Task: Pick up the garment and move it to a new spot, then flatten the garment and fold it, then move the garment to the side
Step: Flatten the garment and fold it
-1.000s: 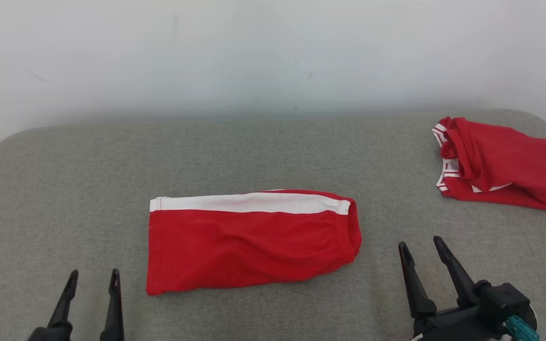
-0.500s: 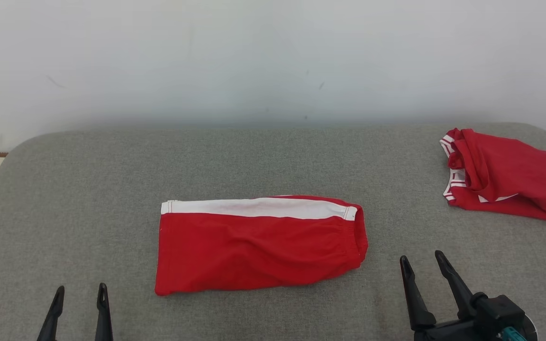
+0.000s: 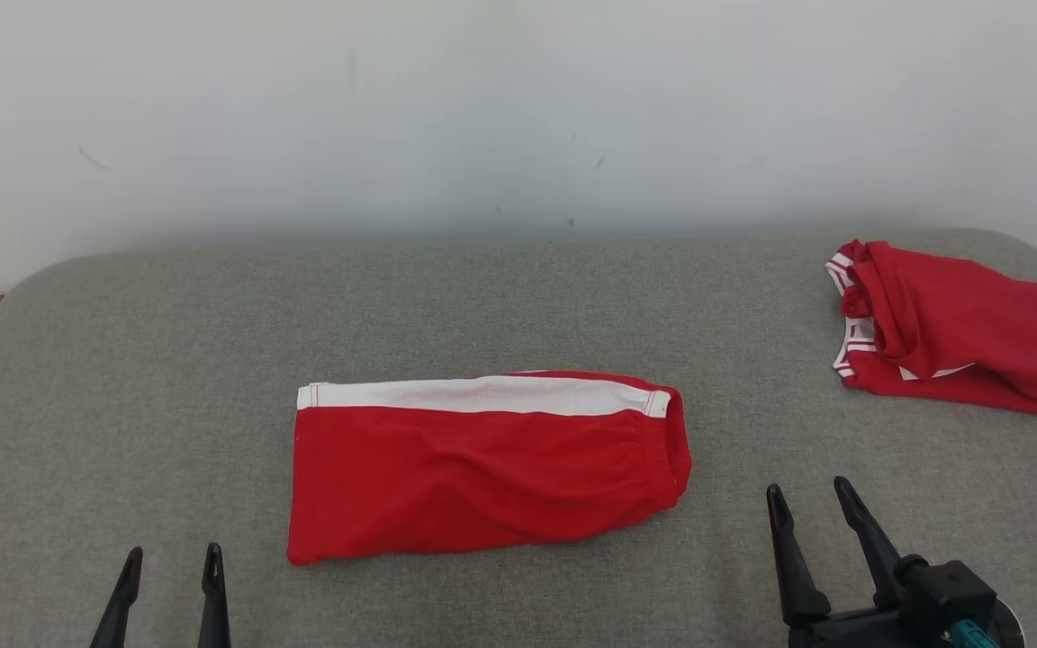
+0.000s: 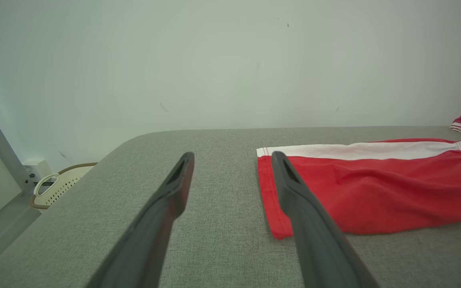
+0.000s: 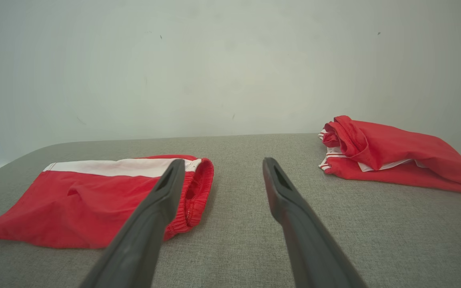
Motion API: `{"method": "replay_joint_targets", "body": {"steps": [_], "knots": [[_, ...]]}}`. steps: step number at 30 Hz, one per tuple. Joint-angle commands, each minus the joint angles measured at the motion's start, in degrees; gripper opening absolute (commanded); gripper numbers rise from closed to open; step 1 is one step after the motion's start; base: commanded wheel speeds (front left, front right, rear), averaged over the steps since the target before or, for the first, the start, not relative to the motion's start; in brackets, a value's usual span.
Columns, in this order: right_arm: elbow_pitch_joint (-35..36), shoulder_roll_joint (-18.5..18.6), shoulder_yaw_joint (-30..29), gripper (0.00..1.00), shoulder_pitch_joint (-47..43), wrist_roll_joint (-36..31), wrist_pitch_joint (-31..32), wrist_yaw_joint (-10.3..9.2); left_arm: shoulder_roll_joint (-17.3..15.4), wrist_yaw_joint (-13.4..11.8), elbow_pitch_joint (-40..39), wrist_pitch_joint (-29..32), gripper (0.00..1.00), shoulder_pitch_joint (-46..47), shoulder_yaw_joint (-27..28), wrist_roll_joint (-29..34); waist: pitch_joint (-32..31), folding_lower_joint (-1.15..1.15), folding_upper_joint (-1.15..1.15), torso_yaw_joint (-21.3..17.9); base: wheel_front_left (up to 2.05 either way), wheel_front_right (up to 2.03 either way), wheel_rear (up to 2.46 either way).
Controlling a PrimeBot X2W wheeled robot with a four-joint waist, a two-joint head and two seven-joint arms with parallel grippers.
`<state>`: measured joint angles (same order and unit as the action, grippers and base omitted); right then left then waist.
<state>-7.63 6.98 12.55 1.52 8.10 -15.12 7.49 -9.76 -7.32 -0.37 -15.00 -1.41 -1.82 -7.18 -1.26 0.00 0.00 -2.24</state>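
Centre of table: red garment flat, apparently folded. Near side, left gripper and right gripper, jaws apart, empty. Far right, second garment.

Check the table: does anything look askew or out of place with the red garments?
The red garment at the far right corner is rumpled: its top layer is bunched and its striped trim pokes out unevenly. The folded shorts in the middle lie flat with slight wrinkles. Nothing looks spilled or damaged.
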Motion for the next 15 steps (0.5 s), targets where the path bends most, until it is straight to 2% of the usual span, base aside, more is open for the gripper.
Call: {"method": "replay_joint_targets", "body": {"steps": [1,8,15], "knots": [[-0.09,-0.24,-0.14,1.0,-0.25,-0.73,-0.04,0.0,0.07,0.02,0.18,-0.23,1.0,-0.59,0.2,0.36,0.05,0.0,0.0,-0.05,0.0,0.0,0.0],[-0.39,-0.35,-0.07,1.0,-0.11,-0.81,-0.04,0.0,-0.66,1.46,1.29,-0.23,1.0,-0.65,-0.85,0.51,0.07,0.0,0.0,-0.13,0.0,0.0,0.0],[-0.4,-0.27,-0.07,1.0,-0.22,-0.76,-0.04,0.0,-1.29,1.45,1.46,-0.23,1.0,-0.56,-1.56,1.36,-0.08,0.0,0.0,-0.12,0.0,0.0,0.0]]}}
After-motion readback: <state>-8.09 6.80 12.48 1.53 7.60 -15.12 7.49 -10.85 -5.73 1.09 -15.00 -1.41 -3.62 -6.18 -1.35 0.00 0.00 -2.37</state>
